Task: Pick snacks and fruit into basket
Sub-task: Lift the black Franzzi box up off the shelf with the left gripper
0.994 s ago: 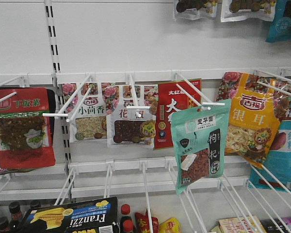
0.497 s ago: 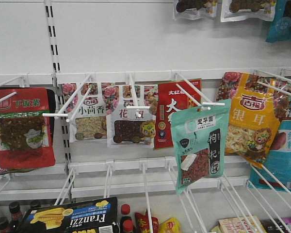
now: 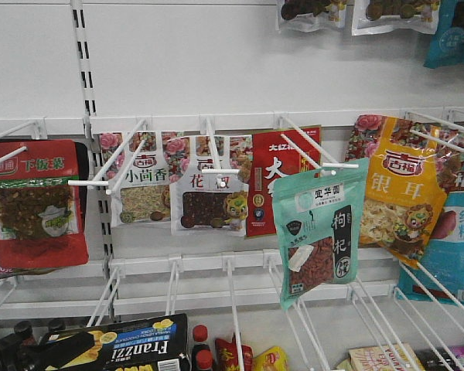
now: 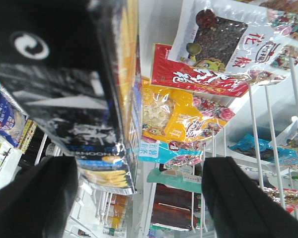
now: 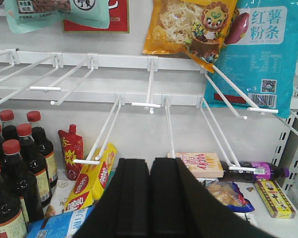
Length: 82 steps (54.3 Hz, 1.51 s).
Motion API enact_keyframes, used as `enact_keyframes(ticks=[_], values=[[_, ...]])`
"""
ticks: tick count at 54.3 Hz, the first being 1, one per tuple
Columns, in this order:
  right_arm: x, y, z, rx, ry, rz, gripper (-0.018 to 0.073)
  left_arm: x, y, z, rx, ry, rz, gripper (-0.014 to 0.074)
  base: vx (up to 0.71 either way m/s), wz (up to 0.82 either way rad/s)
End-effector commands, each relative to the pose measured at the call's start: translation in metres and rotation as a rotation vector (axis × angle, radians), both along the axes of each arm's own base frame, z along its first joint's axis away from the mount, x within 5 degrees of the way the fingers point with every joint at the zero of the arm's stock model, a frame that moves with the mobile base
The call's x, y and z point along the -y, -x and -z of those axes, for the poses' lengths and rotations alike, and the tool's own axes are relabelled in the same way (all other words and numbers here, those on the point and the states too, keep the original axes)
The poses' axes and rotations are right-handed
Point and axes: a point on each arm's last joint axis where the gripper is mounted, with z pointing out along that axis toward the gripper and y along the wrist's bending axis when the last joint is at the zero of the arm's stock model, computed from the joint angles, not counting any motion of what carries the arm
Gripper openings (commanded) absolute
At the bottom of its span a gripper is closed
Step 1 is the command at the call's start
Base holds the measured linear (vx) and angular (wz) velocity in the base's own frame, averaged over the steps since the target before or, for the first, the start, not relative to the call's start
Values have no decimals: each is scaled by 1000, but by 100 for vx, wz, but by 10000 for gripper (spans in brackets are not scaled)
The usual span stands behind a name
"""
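Exterior front-facing coverage is showing the black Franzzi box [image 3: 139, 348] lying at seven o'clock in the frame, low on the shelving, with its name upside down and its yellow wafer rolls facing outward. From the left wrist view the same box is being seen close up at eleven o'clock. The left gripper [image 4: 139, 198] is being held spread wide, one finger at seven o'clock and the other at five o'clock. The box's near end is sitting just above the seven o'clock finger, though contact cannot be told. The teal goji pouch [image 3: 319, 232] is hanging from a white hook [image 3: 317, 151], slightly tilted, at about two o'clock from the box and well apart from it. Two white floral-topped pouches [image 3: 139, 185] are hanging at ten o'clock from the teal pouch, a red pouch [image 3: 282, 182] is being partly covered by it at eleven o'clock, and a yellow pouch [image 3: 398, 193] is hanging just beside it at two o'clock. In the right wrist view the right gripper [image 5: 149, 198] is being shown at six o'clock with its fingers pressed together and nothing between them. Red-capped dark bottles [image 5: 10, 168] are standing at eight o'clock, and a Pocky box [image 5: 196, 163] is lying toward four o'clock.
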Motion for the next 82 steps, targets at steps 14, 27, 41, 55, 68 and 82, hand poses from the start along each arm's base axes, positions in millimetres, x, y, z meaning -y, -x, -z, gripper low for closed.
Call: enact_keyframes(ticks=[14, 27, 41, 55, 68, 82], values=[[1, 0, -6, 90, -1, 13, -10, 0, -8, -12, 65, 46, -7, 608, 0, 0], [1, 0, -6, 90, -1, 13, -10, 1, -11, -4, 41, 55, -4, 608, 0, 0], [1, 0, -6, 90, -1, 13, -10, 1, -14, -2, 56, 106, -14, 608, 0, 0], [1, 0, -6, 90, -1, 13, -10, 0, -17, 3, 47, 123, -25, 608, 0, 0], [1, 0, -6, 90, -1, 13, -10, -2, -18, 2, 70, 114, -54, 607, 0, 0], [1, 0, -6, 90, -1, 13, -10, -3, -19, 2, 67, 116, -62, 602, 0, 0]])
